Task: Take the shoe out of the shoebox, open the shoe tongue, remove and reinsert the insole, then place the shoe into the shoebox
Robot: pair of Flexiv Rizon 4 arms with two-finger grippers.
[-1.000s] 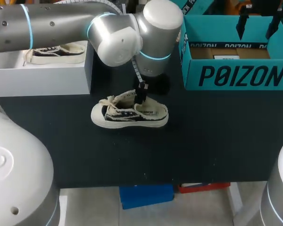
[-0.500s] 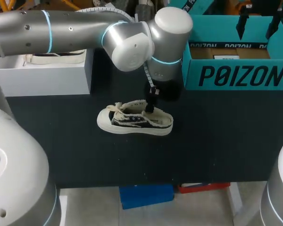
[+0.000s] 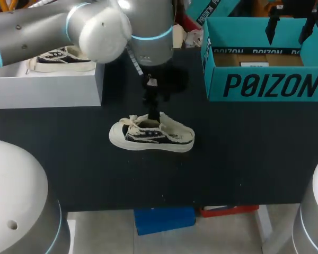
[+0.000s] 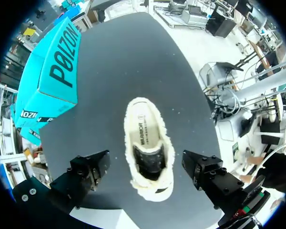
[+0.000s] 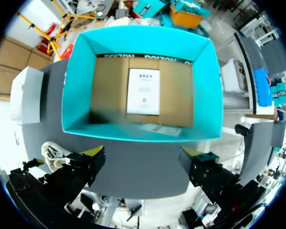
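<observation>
So the left arm (image 3: 42, 32) has swung back to the left since half a second ago, and the left gripper (image 4: 147, 162) has come up off the heel of the shoe (image 3: 151, 136). The shoe itself hasn't budged. That gripper hangs just above it, fingers spread wide, touching nothing. The right gripper (image 5: 142, 155) is spread wide too, holding nothing, over the teal shoebox (image 3: 265, 84).

The white box (image 3: 47, 87) on the left has a second sneaker (image 3: 63, 59) in it. The teal shoebox shows a brown cardboard floor with a white slip (image 5: 143, 91).

The shoe sits upright on the black table (image 3: 244, 159) between the boxes, long axis running across it, toe left, heel right.
</observation>
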